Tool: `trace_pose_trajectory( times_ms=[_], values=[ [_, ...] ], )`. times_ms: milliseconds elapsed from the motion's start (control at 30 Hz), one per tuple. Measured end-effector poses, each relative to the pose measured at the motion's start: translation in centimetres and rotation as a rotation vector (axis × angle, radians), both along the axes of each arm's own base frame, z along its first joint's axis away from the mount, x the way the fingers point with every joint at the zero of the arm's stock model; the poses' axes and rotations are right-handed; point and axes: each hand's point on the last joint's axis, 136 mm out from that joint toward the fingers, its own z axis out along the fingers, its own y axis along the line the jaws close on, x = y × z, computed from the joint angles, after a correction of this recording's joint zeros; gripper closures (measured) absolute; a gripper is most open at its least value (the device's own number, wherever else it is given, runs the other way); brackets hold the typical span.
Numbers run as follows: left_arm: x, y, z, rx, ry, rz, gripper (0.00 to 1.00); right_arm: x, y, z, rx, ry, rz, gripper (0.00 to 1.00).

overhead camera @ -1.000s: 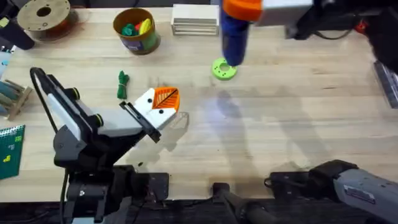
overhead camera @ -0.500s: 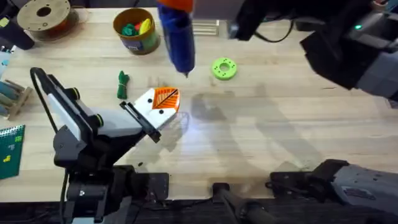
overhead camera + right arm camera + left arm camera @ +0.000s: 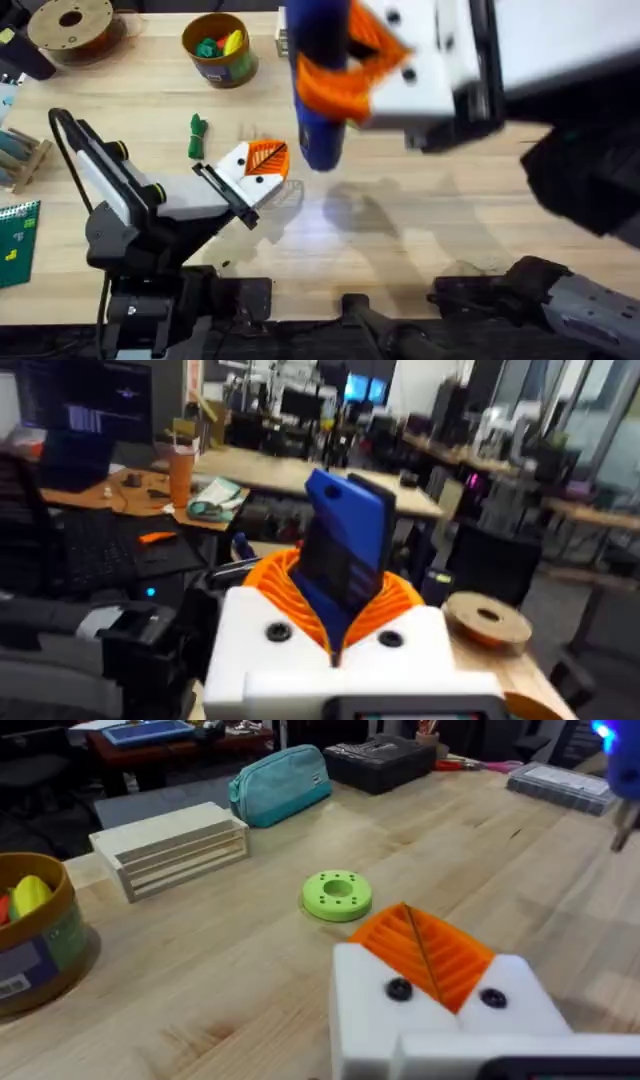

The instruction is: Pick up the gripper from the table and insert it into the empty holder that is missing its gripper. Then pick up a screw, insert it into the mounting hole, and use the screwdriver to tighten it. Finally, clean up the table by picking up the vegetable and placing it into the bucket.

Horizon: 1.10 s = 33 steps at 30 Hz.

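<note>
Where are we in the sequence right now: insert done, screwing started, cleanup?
The orange ribbed wedge already sits in the white finger block of the left arm. The right gripper grips the bright blue cylindrical screwdriver above the block; whether a screw is seated I cannot tell. The dark green knobbly vegetable lies on the wooden tabletop, not in the gold tub.

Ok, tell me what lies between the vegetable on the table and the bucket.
Bare table, in the overhead view: nothing lies between the vegetable and the bucket.
</note>
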Motion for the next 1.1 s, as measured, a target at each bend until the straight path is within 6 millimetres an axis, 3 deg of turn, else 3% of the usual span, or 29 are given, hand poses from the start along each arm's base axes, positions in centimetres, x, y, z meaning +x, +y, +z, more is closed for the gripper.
trace_pose_trajectory(
  times_ms=[100,300,633,833,867,1100],
  values=[
    [0.0,0.0,0.0,0.0,0.0,0.0,0.988,-0.8,0.0,-0.9,0.006,-0.005,0.016,0.994],
    [0.0,0.0,0.0,0.0,0.0,0.0,0.988,-0.7,1.6,-1.5,-0.01,0.021,0.047,0.994],
    [0.0,0.0,0.0,0.0,0.0,0.0,0.988,1.9,5.1,1.2,0.025,-0.003,0.041,0.994],
    [0.0,0.0,0.0,0.0,0.0,0.0,0.988,1.8,7.6,-0.1,0.016,0.008,0.087,0.994],
    [0.0,0.0,0.0,0.0,0.0,0.0,0.988,2.1,9.0,-0.6,0.006,0.02,0.108,0.994],
    [0.0,0.0,0.0,0.0,0.0,0.0,0.988,2.5,9.5,-0.8,0.013,0.012,0.109,0.994]
  ],
)
